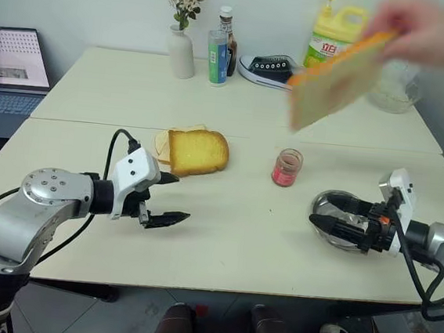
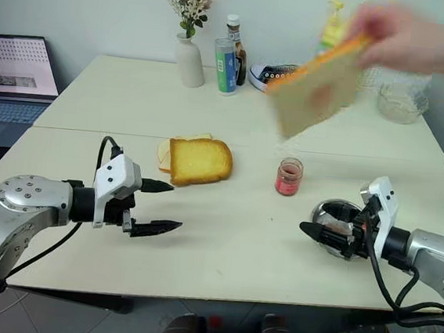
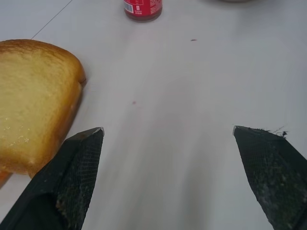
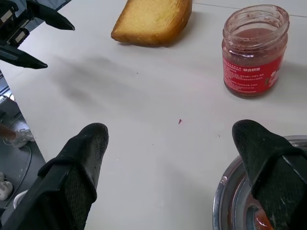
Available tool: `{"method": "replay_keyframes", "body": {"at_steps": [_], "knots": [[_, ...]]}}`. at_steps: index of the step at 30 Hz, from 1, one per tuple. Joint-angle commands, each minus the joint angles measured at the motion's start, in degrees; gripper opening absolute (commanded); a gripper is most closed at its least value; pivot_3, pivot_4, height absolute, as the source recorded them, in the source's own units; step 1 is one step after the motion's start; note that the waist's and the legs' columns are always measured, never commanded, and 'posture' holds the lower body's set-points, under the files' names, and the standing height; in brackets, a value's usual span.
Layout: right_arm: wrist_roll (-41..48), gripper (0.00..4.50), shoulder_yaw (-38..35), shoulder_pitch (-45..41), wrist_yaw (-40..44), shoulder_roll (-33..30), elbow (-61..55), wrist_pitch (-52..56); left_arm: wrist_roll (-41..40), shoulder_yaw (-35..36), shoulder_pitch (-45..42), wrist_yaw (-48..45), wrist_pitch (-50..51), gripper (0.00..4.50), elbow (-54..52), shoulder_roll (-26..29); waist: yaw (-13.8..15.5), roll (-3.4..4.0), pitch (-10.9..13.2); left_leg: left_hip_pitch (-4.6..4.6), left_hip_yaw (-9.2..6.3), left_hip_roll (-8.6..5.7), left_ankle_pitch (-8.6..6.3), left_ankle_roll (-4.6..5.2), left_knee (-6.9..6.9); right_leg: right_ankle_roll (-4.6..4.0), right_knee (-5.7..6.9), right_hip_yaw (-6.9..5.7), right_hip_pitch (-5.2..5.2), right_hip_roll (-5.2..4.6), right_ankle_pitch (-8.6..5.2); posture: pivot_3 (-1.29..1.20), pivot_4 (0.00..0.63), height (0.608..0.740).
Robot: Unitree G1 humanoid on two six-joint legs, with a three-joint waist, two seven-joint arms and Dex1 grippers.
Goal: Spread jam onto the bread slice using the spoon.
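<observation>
Left gripper (image 1: 170, 199): fingers spread wide, holding nothing; hovers over bare table just short of the bread slice.
Right gripper (image 1: 329, 216): also wide open and empty; poised over the steel dish (image 1: 334, 226), one finger above its rim in the right wrist view.
Bread slice (image 1: 198, 152): flat on the table (image 1: 230, 246), lying partly on the paler slices (image 1: 164, 140) behind it.
Jam (image 1: 287, 168): jar upright, lid off, between bread and dish, well apart from both grippers.
Spoon: cannot make it out; probably in the dish under the right gripper.
Risk, person: a blurred hand (image 1: 432, 31) carries an orange-edged bread slice above the far side; a reach now could meet it.
Risk, jar: small and light; a sideways brush by the right fingers would likely tip it.
Risk, dish: closing on a thin spoon handle may skid the dish.
Open room: wide bare tabletop between the grippers and toward the near edge.
Edges: dish sits near the front right corner; bottles (image 1: 220, 52), vase (image 1: 181, 52) and shoe (image 1: 268, 67) line the far table, out of the way.
</observation>
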Motion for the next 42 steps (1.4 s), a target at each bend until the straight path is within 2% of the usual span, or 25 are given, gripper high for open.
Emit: {"method": "replay_keyframes", "body": {"at_steps": [1,6,10,14,17,23,25,31,41,42], "knots": [[0.7,4.42,-1.1,-0.2,0.3,-0.5,-2.3,-0.6,0.3,0.8,-0.8,-0.3,-1.2,4.5,-0.5,0.8,0.0,0.0,0.0,0.0,0.0,0.0,0.0,0.0,0.0,0.0,0.0,0.0,0.0,0.0,0.0,0.0,0.15,0.74],[0.7,4.42,-0.7,-0.6,0.2,-0.6,-2.9,-0.4,0.3,-0.1,-2.2,1.2,-0.7,4.5,0.0,-1.4,0.0,0.0,0.0,0.0,0.0,-0.01,0.0,0.0,0.02,0.0,0.0,0.0,0.01,0.0,0.0,0.0,0.15,0.74],[-1.8,4.42,4.1,-3.6,2.6,-2.1,-4.4,-1.7,-3.4,3.2,-0.1,3.6,3.1,4.5,-1.6,-3.1,-0.2,0.0,0.0,0.0,0.02,0.0,0.0,0.0,0.02,0.0,0.01,0.02,0.0,0.0,0.0,0.0,0.15,0.74],[-2.4,4.42,10.4,-8.9,1.7,1.4,-6.5,-2.3,-6.5,9.8,-0.2,14.6,6.7,4.5,3.4,-12.5,-0.3,0.0,0.0,0.0,-0.04,0.02,0.0,0.0,0.08,0.0,0.04,-0.03,0.03,0.01,0.0,0.0,0.15,0.74],[-4.2,4.42,16.7,-15.4,-1.6,8.5,-6.2,-3.0,-3.0,12.8,1.3,25.5,4.6,4.5,6.5,-20.5,-0.6,0.0,0.0,-0.02,-0.12,0.05,0.0,0.0,0.19,0.0,0.08,-0.08,0.04,0.06,0.03,0.0,0.15,0.74],[-10.3,4.42,23.4,-20.1,-2.1,14.7,-2.2,-5.4,-2.8,12.7,0.8,36.3,4.0,4.5,10.2,-33.5,0.5,-0.12,-0.1,-0.2,-0.18,-0.02,0.0,0.0,0.38,0.08,0.02,-0.12,0.07,-0.04,0.12,0.0,0.15,0.74],[-11.3,4.42,24.5,-21.2,-1.8,16.1,-1.2,-5.9,-2.5,12.3,-0.7,37.7,2.7,4.5,12.8,-36.3,0.6,-0.18,-0.1,-0.2,-0.16,-0.08,0.0,0.0,0.47,0.17,0.0,-0.1,0.12,-0.08,0.17,0.0,0.15,0.74],[-14.5,4.42,25.0,-21.7,-1.1,16.6,0.1,-7.0,-0.7,11.2,-4.6,38.3,-1.0,4.5,23.0,-39.5,0.3,-0.26,-0.2,-0.13,-0.11,-0.06,0.0,0.0,0.46,0.21,0.02,-0.06,0.11,-0.02,0.23,0.0,0.15,0.74],[-15.5,4.42,23.1,-21.6,-2.8,17.2,-0.9,-5.8,1.5,8.6,-12.2,35.7,-5.7,4.5,34.6,-40.4,0.3,-0.29,-0.2,-0.14,-0.13,-0.07,0.0,-0.01,0.46,0.21,0.02,-0.07,0.13,-0.02,0.23,0.0,0.15,0.74],[-15.3,4.48,22.8,-21.6,-3.1,17.2,-1.1,-5.5,1.6,8.5,-12.5,35.3,-6.0,4.32,35.1,-40.3,0.3,-0.29,-0.2,-0.14,-0.12,-0.07,0.0,0.0,0.46,0.21,0.02,-0.05,0.13,-0.02,0.24,0.0,0.15,0.74]]}}
